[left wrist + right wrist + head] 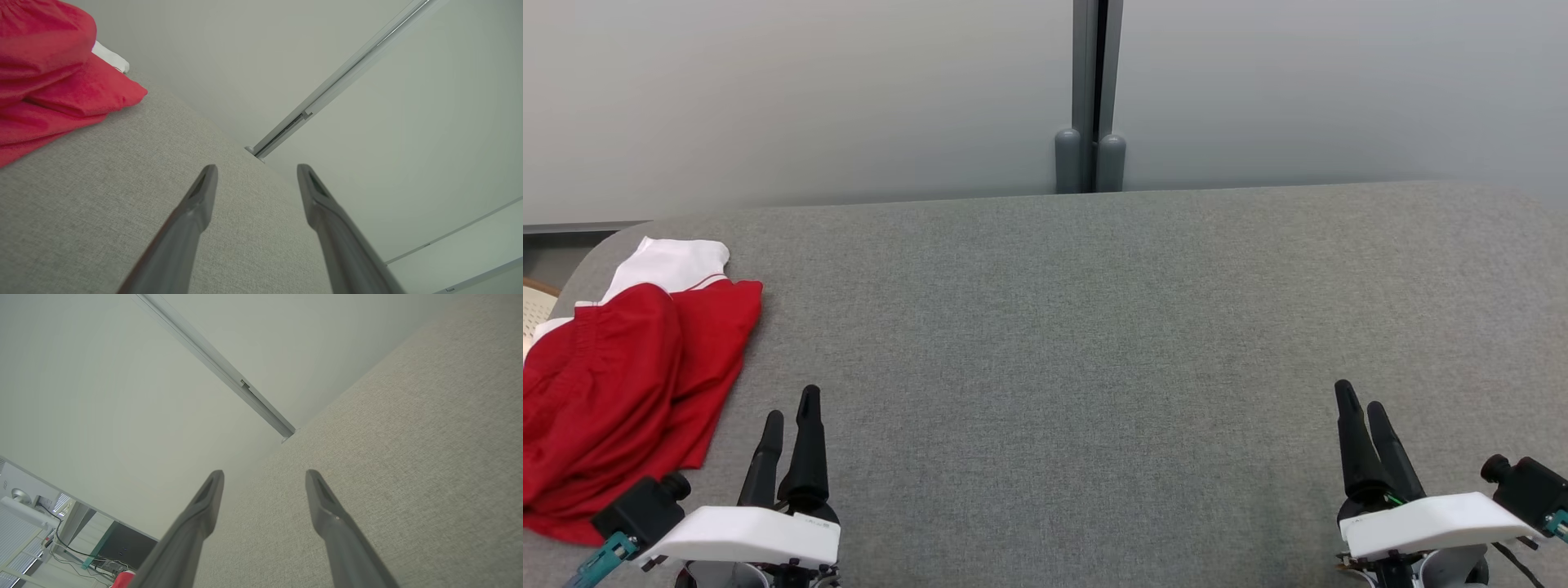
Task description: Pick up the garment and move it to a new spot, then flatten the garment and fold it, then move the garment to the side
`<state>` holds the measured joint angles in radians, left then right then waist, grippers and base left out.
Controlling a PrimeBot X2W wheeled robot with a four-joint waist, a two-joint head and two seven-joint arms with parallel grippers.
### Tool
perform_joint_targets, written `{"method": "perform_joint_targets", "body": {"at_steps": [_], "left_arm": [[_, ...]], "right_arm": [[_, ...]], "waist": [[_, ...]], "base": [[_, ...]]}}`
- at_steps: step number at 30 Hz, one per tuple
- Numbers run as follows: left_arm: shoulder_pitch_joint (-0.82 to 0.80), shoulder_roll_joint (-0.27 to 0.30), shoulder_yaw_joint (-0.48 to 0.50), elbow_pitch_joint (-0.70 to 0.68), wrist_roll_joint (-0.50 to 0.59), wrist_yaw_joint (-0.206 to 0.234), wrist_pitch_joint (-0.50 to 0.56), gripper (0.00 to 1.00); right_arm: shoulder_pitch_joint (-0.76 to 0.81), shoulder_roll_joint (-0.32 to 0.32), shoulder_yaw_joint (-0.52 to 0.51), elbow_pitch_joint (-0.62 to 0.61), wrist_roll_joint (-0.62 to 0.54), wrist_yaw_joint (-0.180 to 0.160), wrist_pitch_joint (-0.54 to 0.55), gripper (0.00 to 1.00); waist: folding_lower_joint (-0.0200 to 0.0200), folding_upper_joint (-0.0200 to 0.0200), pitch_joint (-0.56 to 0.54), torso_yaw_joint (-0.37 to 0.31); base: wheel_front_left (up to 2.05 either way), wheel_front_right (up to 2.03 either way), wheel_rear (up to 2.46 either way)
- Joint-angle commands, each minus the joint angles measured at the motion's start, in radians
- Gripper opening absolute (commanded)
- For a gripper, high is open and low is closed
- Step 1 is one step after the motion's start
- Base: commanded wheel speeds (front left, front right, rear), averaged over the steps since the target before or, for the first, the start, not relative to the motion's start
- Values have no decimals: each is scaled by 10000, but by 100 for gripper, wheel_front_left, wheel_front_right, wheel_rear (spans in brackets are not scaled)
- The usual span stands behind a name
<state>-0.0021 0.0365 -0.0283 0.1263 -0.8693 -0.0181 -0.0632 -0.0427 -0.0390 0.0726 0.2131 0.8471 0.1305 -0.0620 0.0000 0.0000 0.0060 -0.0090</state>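
- garment (621, 384): red cloth with a white part, bunched in loose folds, lying on the grey table (1094, 327) at the table's left end. The white part sits on the side towards the table's far edge.
- garment's left side runs out of the head view, so can't tell whether it hangs over the table's edge.
- left gripper (792, 404): over the table's near edge, left part, just beside the garment's near right corner but not touching it.
- left wrist view: left gripper (257, 168) jaws spread wide with nothing between them. The fingers (184, 228) are above bare table fabric, with the garment (45, 77) off to one side.
- right gripper (1360, 398): over the table's near edge, right part, well apart from the garment.
- right wrist view: right gripper (264, 473) jaws also spread wide and holding nothing (fabric and wall show through the gap).
- both grippers point towards the table's far edge.
- grey post (1090, 155): stands upright behind the middle of the table's far edge, set in a pale wall.
- middle of the table, between the two grippers: bare grey fabric.
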Motion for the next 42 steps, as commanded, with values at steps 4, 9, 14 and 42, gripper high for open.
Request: {"method": "perform_joint_targets", "body": {"at_steps": [4,9,14,42], "left_arm": [[11,86,95,-244,492,172,-181,100],[82,91,52,-326,1224,83,-339,100],[136,98,-76,-379,1929,-110,-486,100],[150,127,-476,-641,4871,601,-1205,100]], "right_arm": [[-71,-93,52,-167,-683,1,-192,100],[-93,-91,117,-216,-1206,2,-354,100],[-98,-92,196,-238,-1785,2,-506,100],[0,-108,612,-1204,-4648,2,-1218,100]], "waist": [[0,0,-12,-16],[0,0,-24,-40],[0,0,-33,-45],[0,0,127,-184]], "base": [[0,0,0],[0,0,0],[0,0,0],[0,0,0]]}}
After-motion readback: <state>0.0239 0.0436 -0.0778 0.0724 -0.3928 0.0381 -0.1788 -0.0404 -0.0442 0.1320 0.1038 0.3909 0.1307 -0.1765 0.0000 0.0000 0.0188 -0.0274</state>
